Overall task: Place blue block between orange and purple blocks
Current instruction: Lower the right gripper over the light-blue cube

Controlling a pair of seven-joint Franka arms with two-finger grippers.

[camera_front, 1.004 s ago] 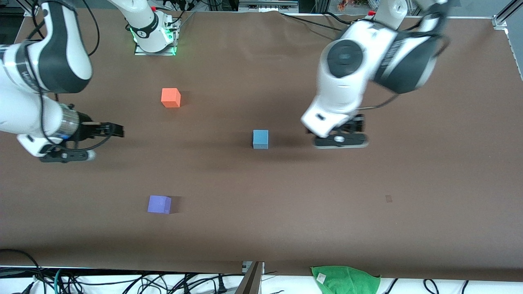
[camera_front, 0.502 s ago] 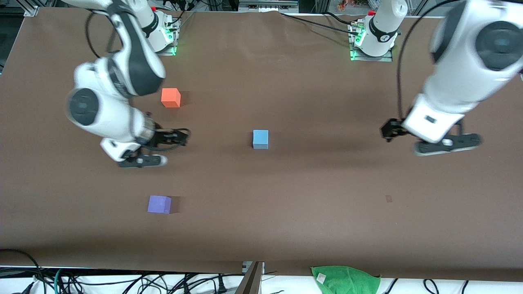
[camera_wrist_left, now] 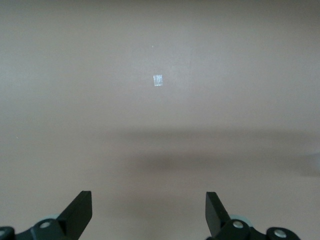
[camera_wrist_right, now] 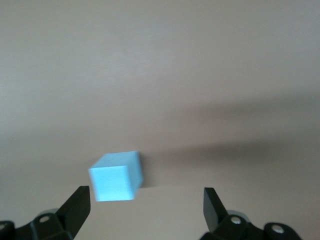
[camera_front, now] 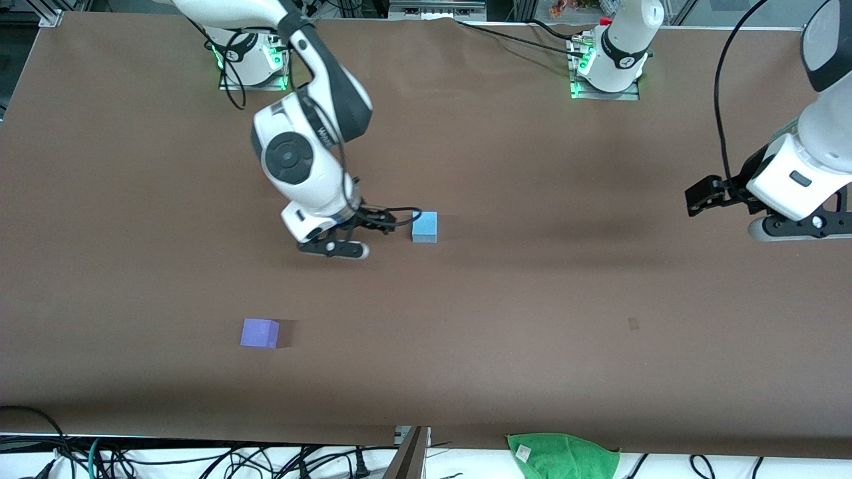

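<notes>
Right claw point(camera_front: 389, 221) hung well above the brown bench point(camera_front: 506, 299), fingers spread wide and holding nothing. The blue block point(camera_front: 425, 227) sat on the bench well below the claw's fingertips, toward the left arm's end, not between them and apparently not touched. In the right wrist view the blue block point(camera_wrist_right: 116, 176) lay below and ahead of the claw, nearer one finger point(camera_wrist_right: 75, 209) and off the centre of the gap, with both fingers well clear of it. The purple block point(camera_front: 259, 332) rested nearer the front camera than the right claw and toward the right arm's end, well apart from the blue block. The orange block could not be seen; the right arm's white body covered that stretch of bench. Left claw point(camera_front: 700, 199) hung over bare bench at the left arm's end, well apart from every block, the arm waiting. In the left wrist view its fingers point(camera_wrist_left: 80, 212) stood wide apart, released and empty, with only bench below and a small pale mark point(camera_wrist_left: 158, 80) on the surface ahead. A green cloth point(camera_front: 562, 456) lay off the bench edge nearest the front camera.
</notes>
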